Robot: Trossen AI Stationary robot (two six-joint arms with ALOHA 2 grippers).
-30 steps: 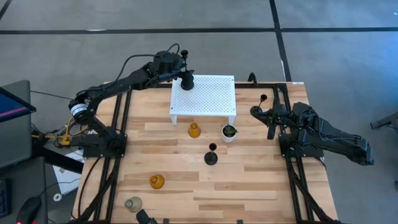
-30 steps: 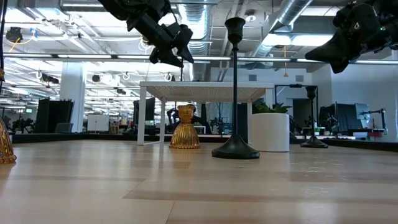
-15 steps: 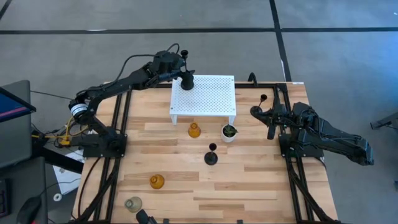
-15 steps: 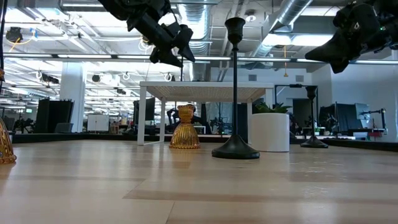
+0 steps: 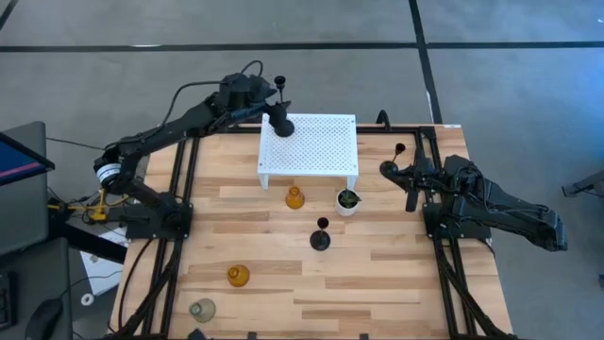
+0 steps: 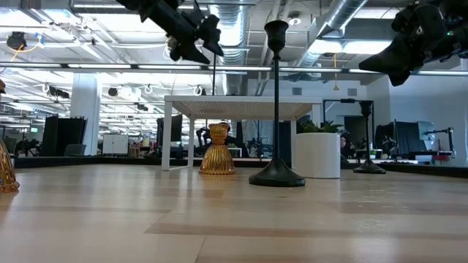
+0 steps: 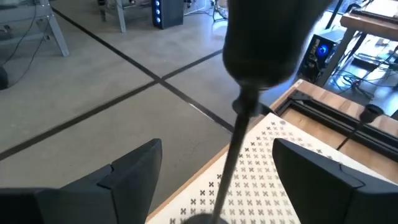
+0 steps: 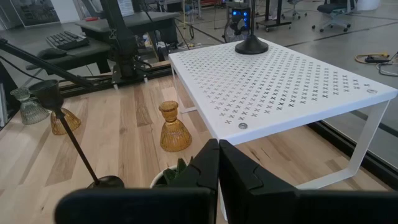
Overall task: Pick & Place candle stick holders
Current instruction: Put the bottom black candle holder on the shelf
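A: Where is the left pincer (image 5: 272, 100)?

B: Up above the back left corner of the white perforated metal riser shelf (image 5: 321, 146), its two fingers (image 7: 127, 171) spread wide with nothing between them touching. Straight ahead of it, in the gap, rises the stem of a tall black thin-stemmed candle holder (image 7: 249, 74), whose round base (image 8: 251, 45) sits on that corner of the shelf.

A: And the right pincer (image 5: 412, 194)?

B: Shut tight and empty, waiting over the right edge of the wooden counter (image 5: 377, 274). Just behind it stands another black thin-stemmed holder (image 5: 399, 151) by the frame rail.

A: The remaining holders?

B: To the right pincer's left, past the small white pot with a green plant (image 5: 348, 200), a third black holder (image 5: 321, 234) stands mid-counter. A squat amber glass holder (image 5: 294, 197) sits just in front of the shelf, below and forward of the left pincer. A second amber glass holder (image 5: 238, 275) and a pale grey glass holder (image 5: 202, 309) stand well apart from both pincers, near the front left corner.
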